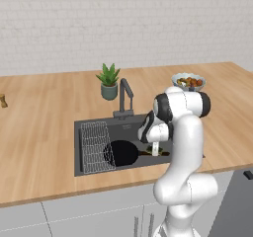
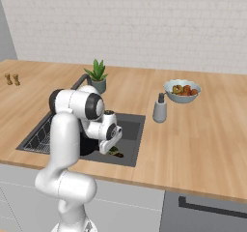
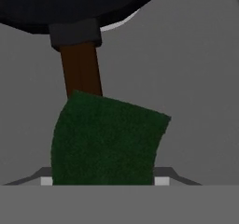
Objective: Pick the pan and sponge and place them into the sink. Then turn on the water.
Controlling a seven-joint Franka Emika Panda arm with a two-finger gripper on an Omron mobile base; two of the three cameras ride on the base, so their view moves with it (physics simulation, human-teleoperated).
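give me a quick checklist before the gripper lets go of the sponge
1. Pan already in the sink: ok.
2. Sponge between the gripper fingers: ok, it fills the gap in the hand view.
3. Gripper over the basin, not the counter: ok.
4. Drop spot bare: not ok, the pan handle runs under the sponge.
5. Sponge touching the sink floor: cannot tell.
6. Tap off, no stream: ok.

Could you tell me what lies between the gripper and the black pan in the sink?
In the hand view, the sponge sits right before the gripper, overlapping the pan handle, deep in the sink.
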